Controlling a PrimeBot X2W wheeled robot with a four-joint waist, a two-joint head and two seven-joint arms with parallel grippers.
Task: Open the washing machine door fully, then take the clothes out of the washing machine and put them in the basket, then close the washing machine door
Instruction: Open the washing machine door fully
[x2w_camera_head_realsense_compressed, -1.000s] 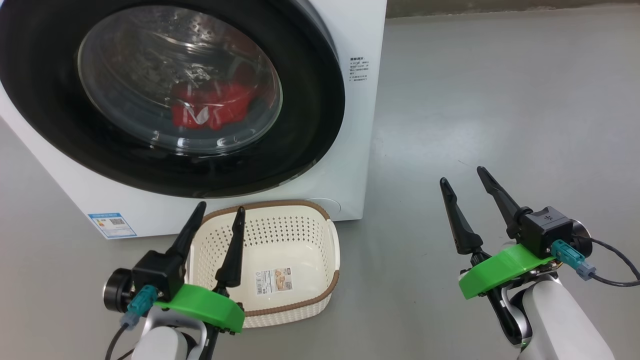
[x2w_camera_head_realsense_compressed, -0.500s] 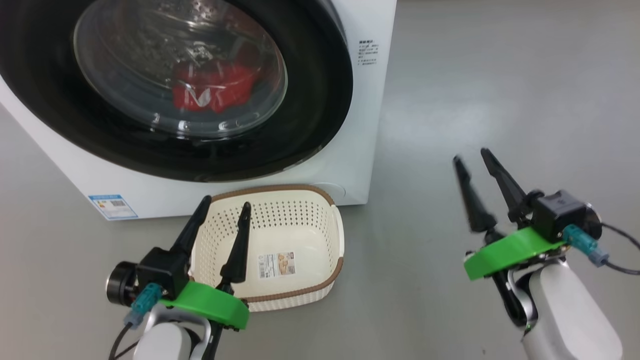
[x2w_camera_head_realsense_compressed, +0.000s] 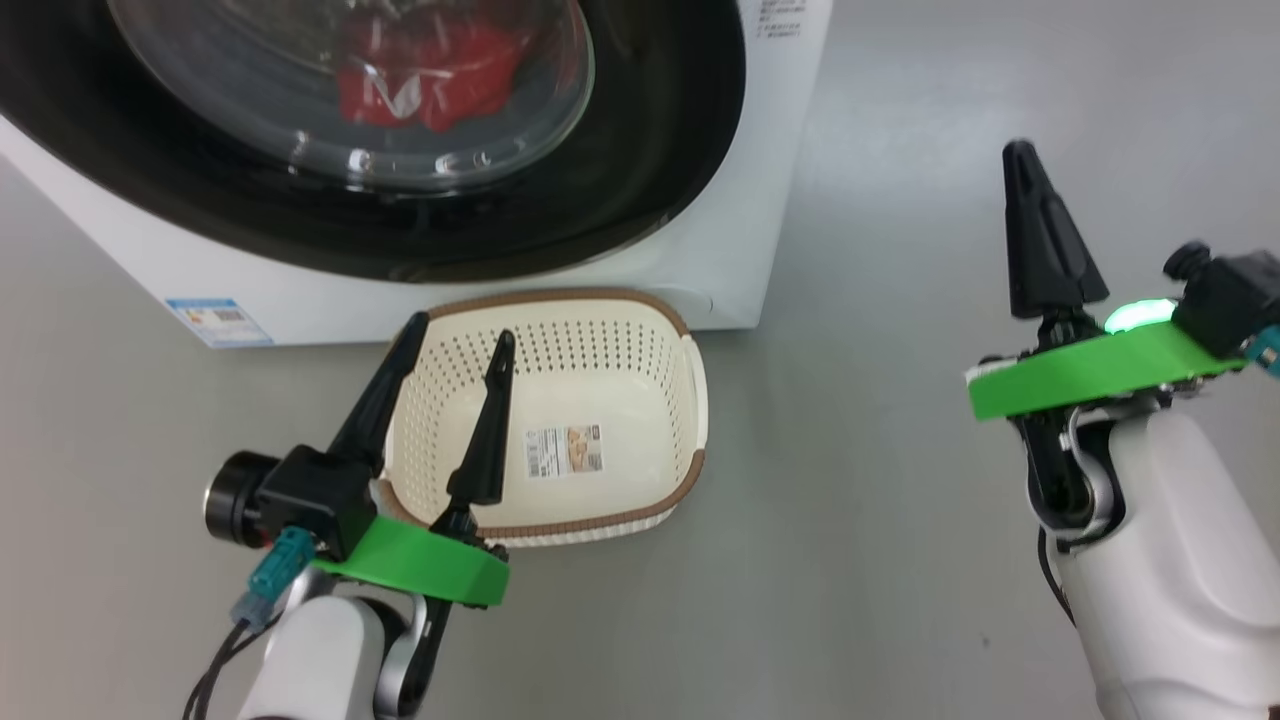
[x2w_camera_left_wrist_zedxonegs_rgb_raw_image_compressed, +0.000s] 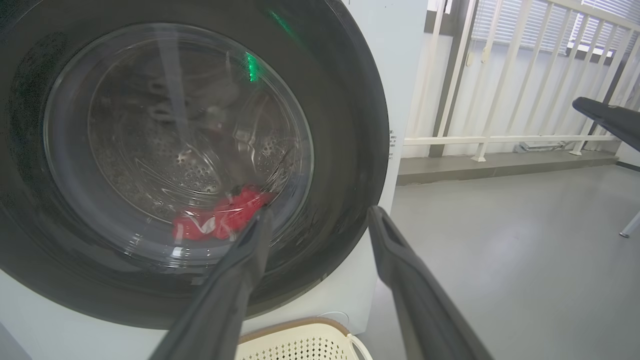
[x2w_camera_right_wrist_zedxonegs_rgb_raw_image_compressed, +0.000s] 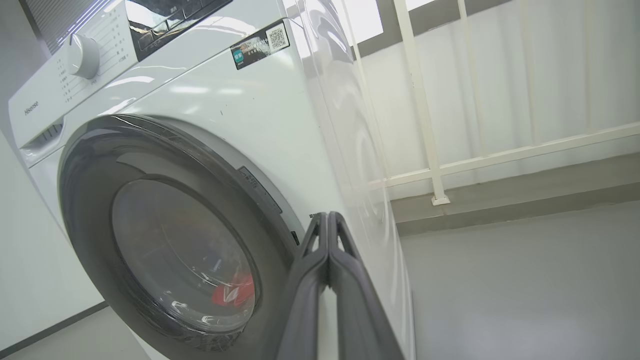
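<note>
Red clothes (x2w_camera_head_realsense_compressed: 430, 75) behind closed door (x2w_camera_head_realsense_compressed: 660, 150); right pincer (x2w_camera_head_realsense_compressed: 1020, 158) fingers together.

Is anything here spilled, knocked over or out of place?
Nothing stands out. The washing machine door is shut with the clothes behind its glass, and the basket sits upright and empty before it.

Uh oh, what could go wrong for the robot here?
The right gripper is shut and the door is closed: it might slip off the glossy black rim. The left gripper hangs open over the basket and might bump it away from the machine.
</note>
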